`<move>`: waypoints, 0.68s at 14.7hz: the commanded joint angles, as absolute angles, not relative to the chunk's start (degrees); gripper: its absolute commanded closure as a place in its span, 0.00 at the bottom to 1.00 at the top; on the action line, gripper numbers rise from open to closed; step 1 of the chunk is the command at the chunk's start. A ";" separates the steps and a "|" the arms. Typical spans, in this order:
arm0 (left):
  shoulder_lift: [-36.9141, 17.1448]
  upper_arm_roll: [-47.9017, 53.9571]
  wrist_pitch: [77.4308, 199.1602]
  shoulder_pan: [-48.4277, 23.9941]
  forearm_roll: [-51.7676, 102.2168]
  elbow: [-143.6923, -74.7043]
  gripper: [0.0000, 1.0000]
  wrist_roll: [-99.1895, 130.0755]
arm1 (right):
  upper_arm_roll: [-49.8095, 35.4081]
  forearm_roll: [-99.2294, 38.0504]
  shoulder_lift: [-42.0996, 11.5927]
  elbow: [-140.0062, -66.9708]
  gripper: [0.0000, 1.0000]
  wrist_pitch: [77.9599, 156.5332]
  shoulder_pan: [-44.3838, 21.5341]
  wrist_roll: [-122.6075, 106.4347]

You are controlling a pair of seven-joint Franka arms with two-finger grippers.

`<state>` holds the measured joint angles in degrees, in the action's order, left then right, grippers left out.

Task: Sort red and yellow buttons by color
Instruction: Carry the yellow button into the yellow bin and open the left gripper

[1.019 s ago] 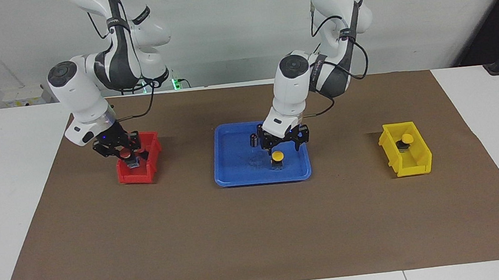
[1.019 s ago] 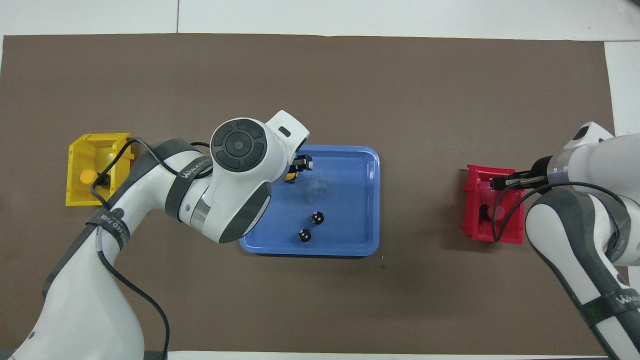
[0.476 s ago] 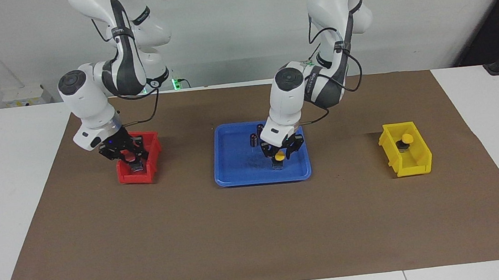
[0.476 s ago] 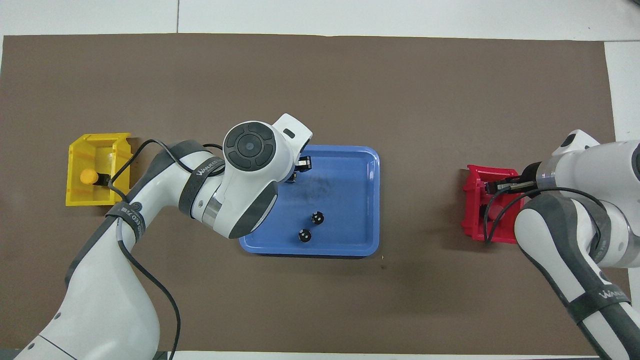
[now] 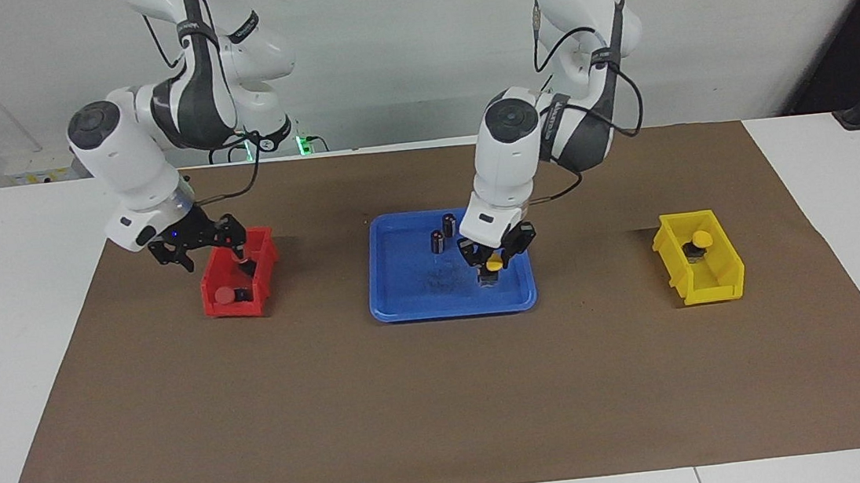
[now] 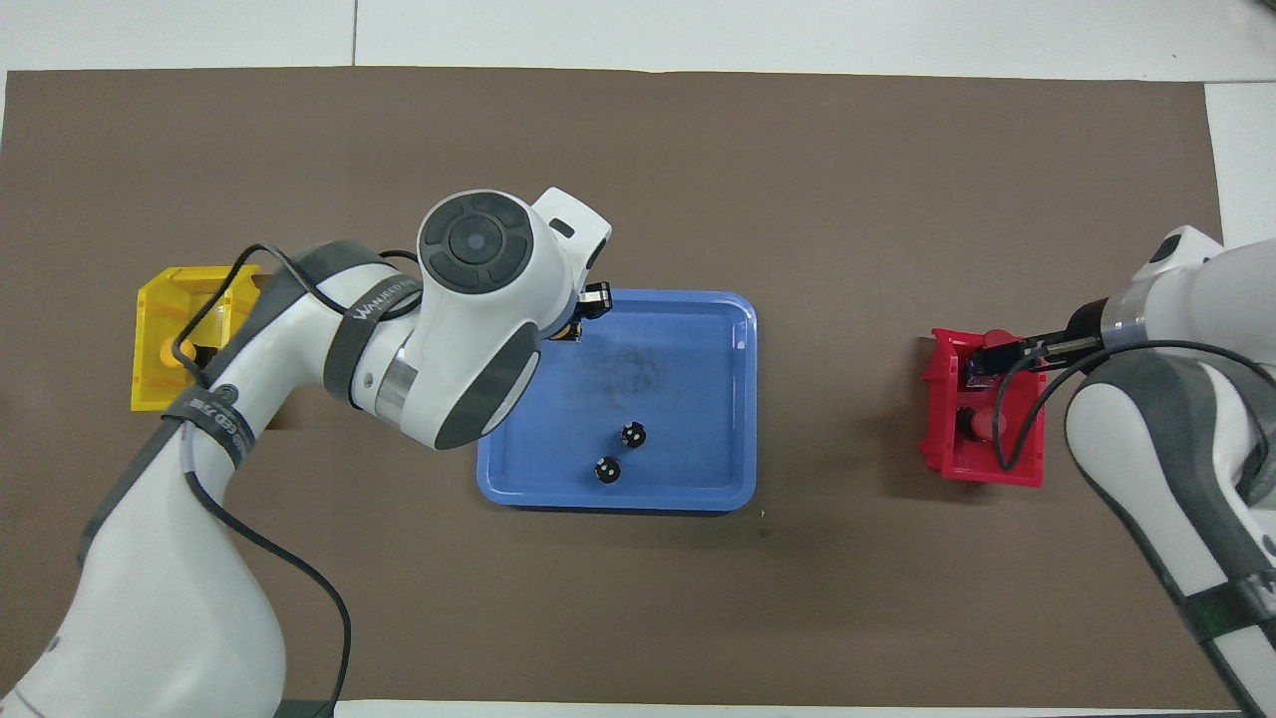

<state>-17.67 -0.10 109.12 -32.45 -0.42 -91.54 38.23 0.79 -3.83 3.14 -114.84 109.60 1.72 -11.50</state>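
**One yellow button left in the tray**

Both of my grippers sit in the upper half of the facing view. My left gripper (image 5: 492,259) is low over the blue tray (image 5: 405,312) at the frame's centre, fingers drawn narrow onto the loose yellow button (image 5: 494,267). It grips just under the cap, so the cap's rim should stop the button slipping down. I cannot tell whether the base has cleared the tray floor.

Two dark cylinders (image 5: 443,234) stand in the tray, higher in the frame, apart from my fingers.

The yellow bin (image 5: 719,289), at the left arm's end of the mat, holds the other yellow button (image 5: 702,238); I judge mine goes there next.

My right gripper (image 5: 199,246) hangs spread wide and empty above the red bin (image 5: 235,307). A red button (image 5: 224,295) lies inside on its side; a second I cannot confirm.
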 commanded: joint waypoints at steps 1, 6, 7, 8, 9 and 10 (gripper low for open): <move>-12.50 -3.23 99.26 -26.04 0.09 -90.09 0.99 26.08 | 0.79 -4.13 2.90 -105.41 0.00 99.61 2.64 -12.48; -8.62 -5.71 98.51 -8.63 0.09 -92.09 0.99 -1.55 | 0.97 -4.04 2.99 -95.72 0.00 88.43 4.04 -12.39; -7.74 -5.80 102.70 -7.74 0.09 -95.24 0.99 -2.45 | 0.97 -3.61 3.08 -95.54 0.00 87.72 4.13 -12.39; -7.21 -5.89 106.66 -7.13 0.09 -98.23 0.99 -2.37 | 0.97 -2.82 3.42 -95.62 0.00 87.11 4.13 -12.39; -7.21 -5.80 108.87 -5.90 0.09 -99.83 0.99 -2.46 | 0.88 -2.55 3.69 -95.54 0.00 86.66 4.13 -12.31; -7.56 -5.71 110.64 -4.58 0.09 -100.71 0.99 -2.81 | 0.97 -2.46 3.78 -95.54 0.00 86.66 4.04 -11.61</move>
